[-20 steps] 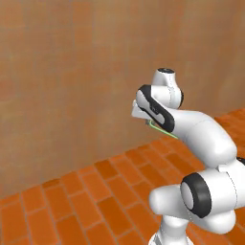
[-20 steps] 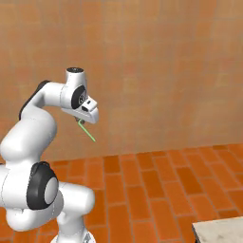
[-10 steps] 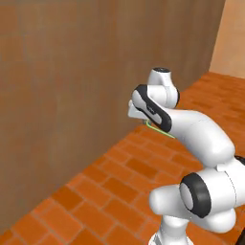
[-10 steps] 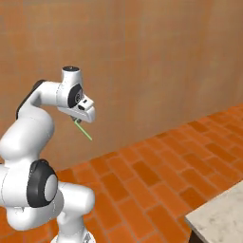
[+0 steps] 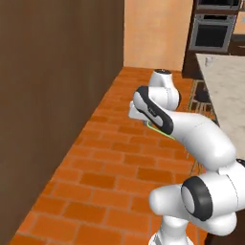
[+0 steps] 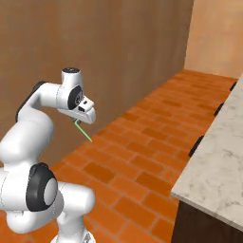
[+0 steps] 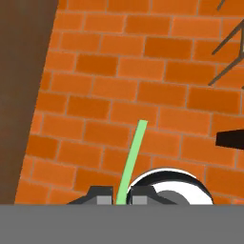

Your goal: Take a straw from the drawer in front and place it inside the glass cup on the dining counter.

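Straw (image 7: pixel 132 156) between the fingers (image 7: pixel 100 195), above brick floor (image 6: pixel 142 166), dining counter (image 6: pixel 216 156) right.

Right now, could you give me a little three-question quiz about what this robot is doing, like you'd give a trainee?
1. True or false: the gripper is shut on the straw.
2. What lies directly below the held straw? A) brick floor B) black granite worktop C) open drawer
3. Fill in: in the right base view, the marble top of the dining counter lies to the ____ of the arm.

Key: 1 true; 2 A; 3 right.
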Motion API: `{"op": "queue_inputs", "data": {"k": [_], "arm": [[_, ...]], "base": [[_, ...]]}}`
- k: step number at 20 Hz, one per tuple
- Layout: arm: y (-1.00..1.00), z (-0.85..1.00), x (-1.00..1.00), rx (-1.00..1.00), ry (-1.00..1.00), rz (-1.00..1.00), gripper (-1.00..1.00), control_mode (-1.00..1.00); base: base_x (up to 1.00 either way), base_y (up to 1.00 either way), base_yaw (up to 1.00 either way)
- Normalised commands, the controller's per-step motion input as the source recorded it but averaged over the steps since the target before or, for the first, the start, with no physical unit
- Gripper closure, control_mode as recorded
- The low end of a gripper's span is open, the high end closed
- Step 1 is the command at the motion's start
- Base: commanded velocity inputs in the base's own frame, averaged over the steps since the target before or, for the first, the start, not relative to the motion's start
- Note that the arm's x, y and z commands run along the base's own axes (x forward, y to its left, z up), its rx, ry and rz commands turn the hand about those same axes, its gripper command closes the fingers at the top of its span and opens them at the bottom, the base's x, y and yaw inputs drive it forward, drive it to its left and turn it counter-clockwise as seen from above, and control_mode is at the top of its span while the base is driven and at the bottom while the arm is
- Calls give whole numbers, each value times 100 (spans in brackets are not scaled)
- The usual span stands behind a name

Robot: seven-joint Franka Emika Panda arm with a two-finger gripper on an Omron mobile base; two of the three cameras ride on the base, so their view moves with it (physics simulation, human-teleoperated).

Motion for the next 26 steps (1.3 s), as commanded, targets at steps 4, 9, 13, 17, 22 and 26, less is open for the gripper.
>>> {"op": "queue_inputs", "data": {"k": [4,9,13,17,22,26], "arm": [[0,0,0,0,0,0,100,100],[0,0,0,0,0,0,100,100],[0,0,0,0,0,0,100,100],[0,0,0,0,0,0,100,100],[0,0,0,0,0,0,100,100],[0,0,0,0,0,0,100,100]], "base": [[64,71,-67],[85,79,-59],[100,70,-52],[100,71,-53],[97,80,-54],[93,84,-55]]}}
